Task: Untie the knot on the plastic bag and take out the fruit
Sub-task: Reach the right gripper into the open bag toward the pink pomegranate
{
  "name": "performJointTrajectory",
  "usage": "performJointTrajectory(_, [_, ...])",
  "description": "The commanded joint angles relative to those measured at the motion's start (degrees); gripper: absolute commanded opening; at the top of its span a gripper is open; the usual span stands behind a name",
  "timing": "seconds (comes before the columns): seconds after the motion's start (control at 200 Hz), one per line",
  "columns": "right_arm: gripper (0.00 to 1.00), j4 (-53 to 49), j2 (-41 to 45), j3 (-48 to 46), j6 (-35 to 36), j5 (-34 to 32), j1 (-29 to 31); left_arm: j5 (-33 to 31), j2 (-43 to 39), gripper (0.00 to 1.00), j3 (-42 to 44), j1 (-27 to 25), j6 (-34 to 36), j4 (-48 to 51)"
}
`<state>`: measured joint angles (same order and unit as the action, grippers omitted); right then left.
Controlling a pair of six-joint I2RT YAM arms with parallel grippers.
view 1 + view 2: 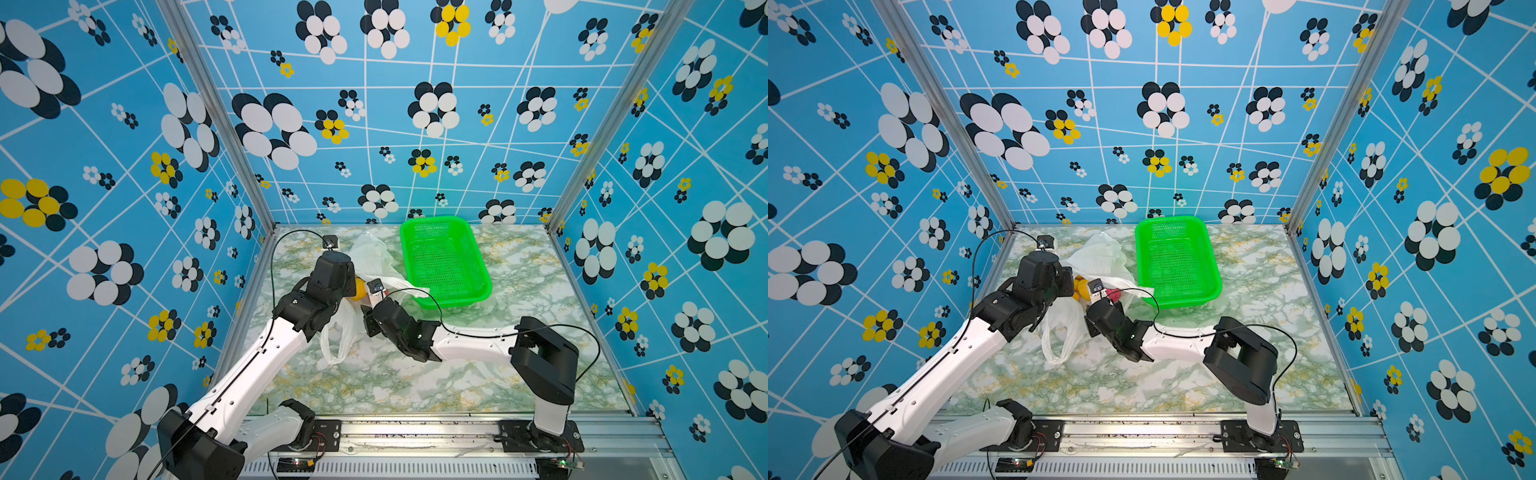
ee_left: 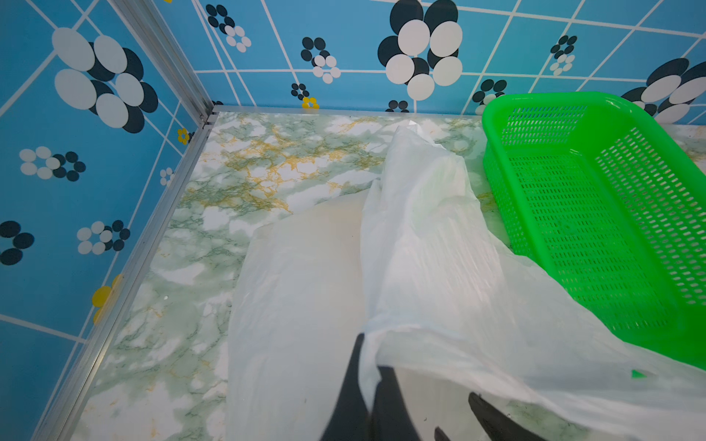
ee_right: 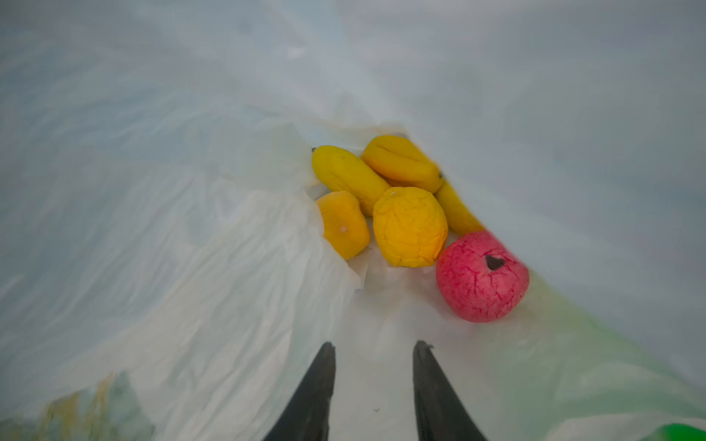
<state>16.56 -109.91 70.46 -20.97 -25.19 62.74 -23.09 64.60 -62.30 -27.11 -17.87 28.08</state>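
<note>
The plastic bag (image 1: 372, 253) (image 1: 1100, 255) lies crumpled on the marble table, left of the green basket. My left gripper (image 2: 368, 359) is shut on a fold of the bag's film (image 2: 420, 248) and holds it up. My right gripper (image 3: 374, 347) is inside the bag's mouth, its jaws apart with nothing between them, moving over the white film (image 3: 191, 267). Ahead of it lies the fruit: yellow oblong ones (image 3: 347, 175), a round yellow one (image 3: 408, 225), an orange one (image 3: 344, 223) and a red one (image 3: 481, 278). A yellow fruit (image 1: 358, 289) (image 1: 1080, 288) shows between the two wrists in both top views. The knot is out of view.
The green mesh basket (image 1: 484, 270) (image 1: 1214, 266) (image 2: 493, 126) stands at the back, just right of the bag, with bag film touching its near corner. The bag's loop handles (image 1: 338, 336) trail toward the front. Patterned walls close the table on three sides.
</note>
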Motion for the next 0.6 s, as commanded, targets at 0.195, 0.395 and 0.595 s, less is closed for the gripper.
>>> performJointTrajectory(0.195, [0.60, -7.96, -8.60, 7.87, -4.71, -3.06, -4.42, 1.06, -0.33, 0.00, 0.36, 0.04, 0.98, -1.10])
performJointTrajectory(0.395, [0.73, -11.21, -13.28, 13.31, -5.66, -4.00, -5.66, 0.66, 0.21, 0.00, 0.08, -0.22, 1.17, -1.12])
performJointTrajectory(0.595, [0.79, 5.31, -10.37, 2.62, 0.28, -3.22, -3.34, -5.33, 3.36, 0.00, -5.77, -0.04, -0.57, 2.27])
